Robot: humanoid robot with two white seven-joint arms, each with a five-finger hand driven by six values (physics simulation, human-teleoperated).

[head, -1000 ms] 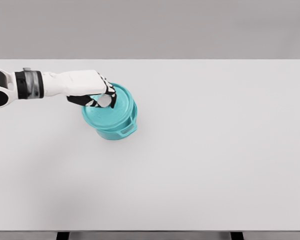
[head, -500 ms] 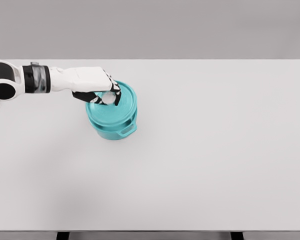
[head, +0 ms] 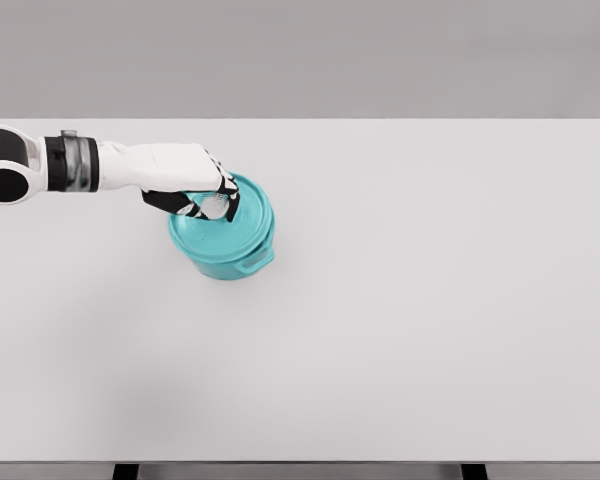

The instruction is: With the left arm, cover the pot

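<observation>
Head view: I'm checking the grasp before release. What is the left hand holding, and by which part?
The left hand grips the teal lid by the pale knob at its top centre, over the teal pot.

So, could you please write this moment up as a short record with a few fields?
surface: white table
pot: teal pot, upright, on the table's left half
lid: teal lid, lying on the pot
left hand: left hand over the lid, fingers curled around its knob
right arm: not in view
</observation>
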